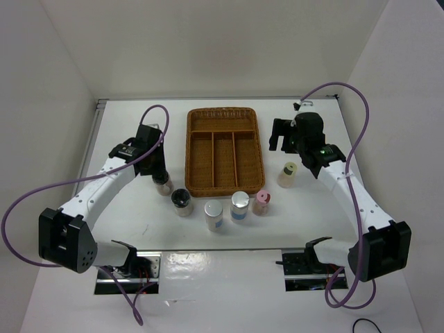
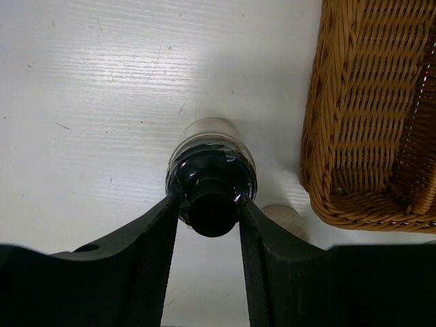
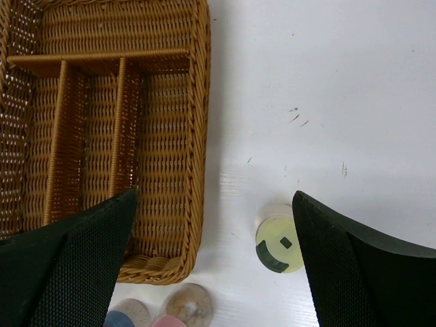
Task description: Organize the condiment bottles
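My left gripper [image 1: 161, 175] is closing around a black-lidded jar [image 1: 164, 186], just left of the wicker tray's near-left corner. In the left wrist view both fingers stand at the sides of its black lid [image 2: 211, 187], with the gripper [image 2: 210, 204] around it. A second black-lidded jar [image 1: 182, 201], a white-lidded jar [image 1: 214, 214], a silver-lidded blue-label jar [image 1: 239, 205] and a pink-lidded jar [image 1: 261, 201] stand in a row before the tray. The yellow-green-lidded jar [image 1: 288, 173] stands right of the tray. My right gripper [image 1: 281, 135] is open and empty above the table; the yellow-green jar [image 3: 279, 244] sits beside its right finger [image 3: 354, 266].
The brown wicker divided tray [image 1: 222, 114] sits at the table's middle back, with its compartments empty. It shows at the right in the left wrist view [image 2: 368, 116] and at the upper left in the right wrist view [image 3: 197, 102]. White walls enclose the table.
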`<action>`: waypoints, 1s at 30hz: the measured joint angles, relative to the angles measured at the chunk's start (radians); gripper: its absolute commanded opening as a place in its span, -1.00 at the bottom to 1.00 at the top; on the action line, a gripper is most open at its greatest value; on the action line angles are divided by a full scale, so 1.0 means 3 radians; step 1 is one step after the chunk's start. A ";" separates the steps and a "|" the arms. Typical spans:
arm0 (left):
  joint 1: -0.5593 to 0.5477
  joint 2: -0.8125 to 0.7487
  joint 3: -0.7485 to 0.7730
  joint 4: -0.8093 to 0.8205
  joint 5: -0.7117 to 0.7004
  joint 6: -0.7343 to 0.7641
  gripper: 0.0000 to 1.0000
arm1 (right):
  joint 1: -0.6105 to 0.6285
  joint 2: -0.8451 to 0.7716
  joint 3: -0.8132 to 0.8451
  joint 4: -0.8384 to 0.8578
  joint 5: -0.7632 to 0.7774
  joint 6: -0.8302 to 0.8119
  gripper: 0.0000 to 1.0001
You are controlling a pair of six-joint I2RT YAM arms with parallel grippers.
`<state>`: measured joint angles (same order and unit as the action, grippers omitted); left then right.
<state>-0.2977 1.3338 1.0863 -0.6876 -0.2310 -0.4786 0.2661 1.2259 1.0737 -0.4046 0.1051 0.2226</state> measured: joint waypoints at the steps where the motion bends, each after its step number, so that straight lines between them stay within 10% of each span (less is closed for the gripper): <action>1: 0.0000 0.0000 0.0000 0.0000 0.0003 0.0000 -0.04 | 0.0000 0.0000 -0.0004 0.0000 0.0003 0.0000 0.97; 30: 0.0000 -0.0005 0.0254 -0.0266 -0.0041 0.0024 -0.74 | 0.0000 -0.0017 -0.0004 -0.0001 0.0072 0.0014 0.97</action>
<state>-0.2977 1.3323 1.1625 -0.7673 -0.2432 -0.4713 0.2661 1.2209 1.0725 -0.4049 0.1268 0.2268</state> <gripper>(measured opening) 0.376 0.986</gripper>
